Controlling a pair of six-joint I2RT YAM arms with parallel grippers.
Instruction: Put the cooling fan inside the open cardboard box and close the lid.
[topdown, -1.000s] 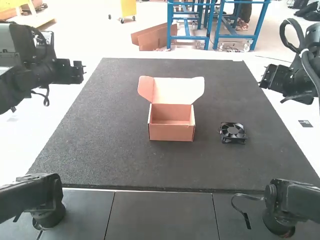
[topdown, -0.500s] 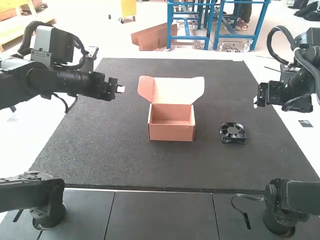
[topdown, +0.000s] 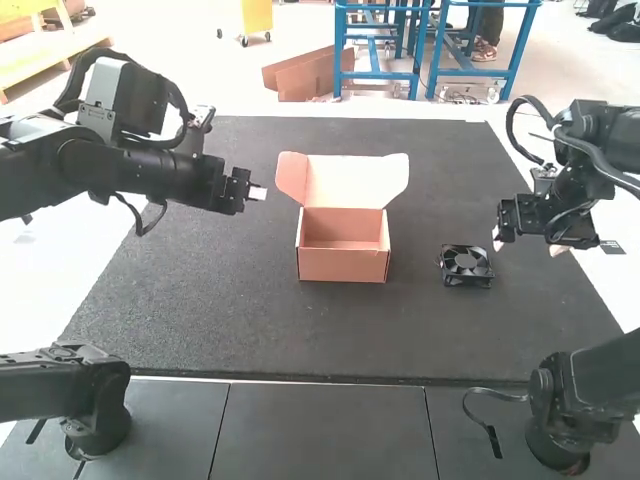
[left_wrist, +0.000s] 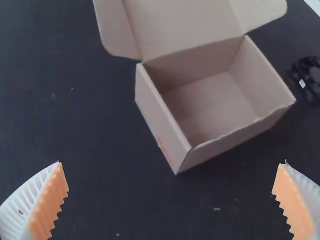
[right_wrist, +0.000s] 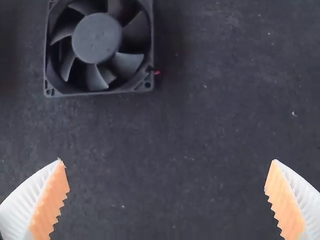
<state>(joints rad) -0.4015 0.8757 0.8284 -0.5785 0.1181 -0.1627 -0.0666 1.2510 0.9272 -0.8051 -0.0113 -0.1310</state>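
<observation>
Now both claws gape: left gripper (topdown: 252, 191) by the cardboard box (topdown: 343, 245), right gripper (topdown: 503, 222) near the cooling fan (topdown: 467, 266).
Off-centre clamping may clip 1 corner and skid it.

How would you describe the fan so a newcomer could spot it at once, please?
Find the big black mat, then the open box at its middle. The fan lies flat just right of the box in the high view: small, square, black, with curved blades.
</observation>
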